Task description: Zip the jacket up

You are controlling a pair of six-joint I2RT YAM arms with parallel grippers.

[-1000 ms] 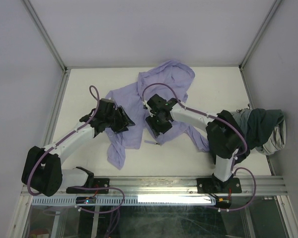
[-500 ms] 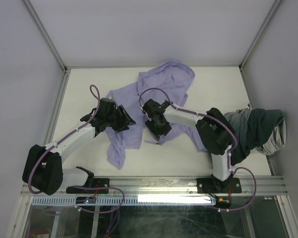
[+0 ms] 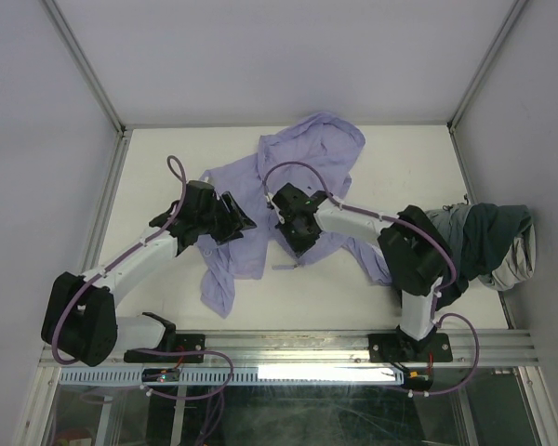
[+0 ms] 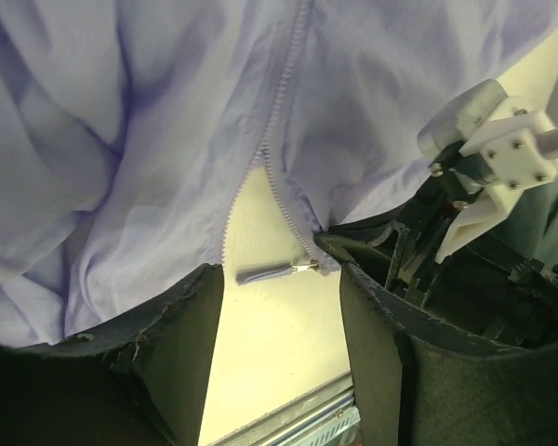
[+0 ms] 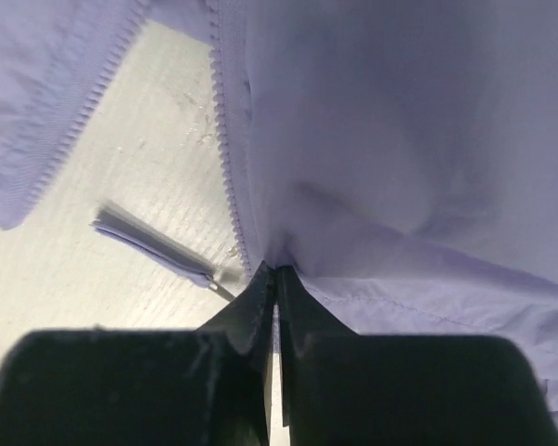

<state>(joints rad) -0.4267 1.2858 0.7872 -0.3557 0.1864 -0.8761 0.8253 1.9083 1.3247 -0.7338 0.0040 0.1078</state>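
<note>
Right hand (image 5: 277, 279) edged farther, pinching jacket (image 5: 400, 139) hem; left hand (image 4: 279, 277) spread.

The jacket (image 5: 400, 139) is showing thin, matt, wrinkled cloth; its zipper teeth (image 5: 228, 139) are looking fine and plastic-like. The tabletop (image 5: 149, 158) is appearing smooth, faintly scuffed.
</note>
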